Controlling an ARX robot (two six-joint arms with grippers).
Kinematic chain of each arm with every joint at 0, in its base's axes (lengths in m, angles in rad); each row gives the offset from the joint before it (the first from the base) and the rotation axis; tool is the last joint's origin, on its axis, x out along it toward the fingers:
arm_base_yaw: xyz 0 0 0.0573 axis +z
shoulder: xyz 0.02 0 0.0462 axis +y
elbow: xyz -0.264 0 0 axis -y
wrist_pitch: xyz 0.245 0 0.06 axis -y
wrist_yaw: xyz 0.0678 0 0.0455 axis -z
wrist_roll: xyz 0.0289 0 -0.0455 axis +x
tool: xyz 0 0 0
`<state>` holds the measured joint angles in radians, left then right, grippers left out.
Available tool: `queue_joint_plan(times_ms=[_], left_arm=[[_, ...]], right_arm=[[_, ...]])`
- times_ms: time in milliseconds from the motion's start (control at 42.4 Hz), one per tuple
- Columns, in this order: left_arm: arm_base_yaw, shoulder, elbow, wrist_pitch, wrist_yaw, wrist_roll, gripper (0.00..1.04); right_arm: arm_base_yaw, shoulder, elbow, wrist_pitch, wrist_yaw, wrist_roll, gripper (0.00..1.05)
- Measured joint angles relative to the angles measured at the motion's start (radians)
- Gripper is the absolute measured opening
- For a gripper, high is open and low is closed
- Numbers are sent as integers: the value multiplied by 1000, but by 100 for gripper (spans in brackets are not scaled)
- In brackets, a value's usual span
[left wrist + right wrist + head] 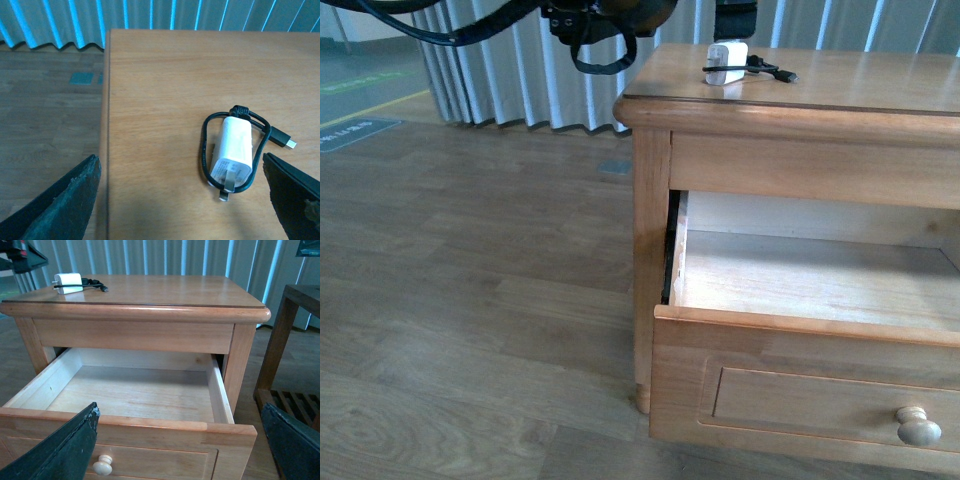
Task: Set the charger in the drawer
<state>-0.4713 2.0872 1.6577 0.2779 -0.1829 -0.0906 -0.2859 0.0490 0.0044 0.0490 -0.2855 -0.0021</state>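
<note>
I see the charger [232, 152], white with black cable looped around it, lying flat on the cabinet top [165, 75]; the drawer [130, 392] beneath stands pulled open.

Grey-brown wood-plank floor [470, 300] fills left of front frame. Pale pleated curtains [490, 80] along top. Yellow floor line [370, 112] upper left. Darker slatted side table [302, 292] beside the cabinet [652, 250].

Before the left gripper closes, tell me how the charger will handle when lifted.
The charger is a small solid-looking block, so it is probably light and stiff. Its thin black cable lies in a loose loop around it, so it may sag or trail. Lying flat on the smooth cabinet top, it would likely slide rather than tip if nudged.
</note>
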Motion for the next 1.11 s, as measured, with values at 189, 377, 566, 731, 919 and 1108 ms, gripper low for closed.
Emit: queue_joint_plan(times_ms=[189,377,566,731,919,1108], left_arm=[[-24,162,180,-45,31,-51,99],[-49,258,331,-111,56,-72,99],[-51,238,290,-98,-37,-113,31],[-58,144,145,-3,-42,-132,31],[-101,-82,-122,143,-29,-151,31],[-160,-245,-338,237,-24,-176,31]], right_arm=[[0,0,0,0,0,0,96],[0,0,0,0,0,0,96],[0,0,0,0,0,0,96],[0,0,0,0,0,0,96],[0,0,0,0,0,0,96],[0,0,0,0,0,0,96]])
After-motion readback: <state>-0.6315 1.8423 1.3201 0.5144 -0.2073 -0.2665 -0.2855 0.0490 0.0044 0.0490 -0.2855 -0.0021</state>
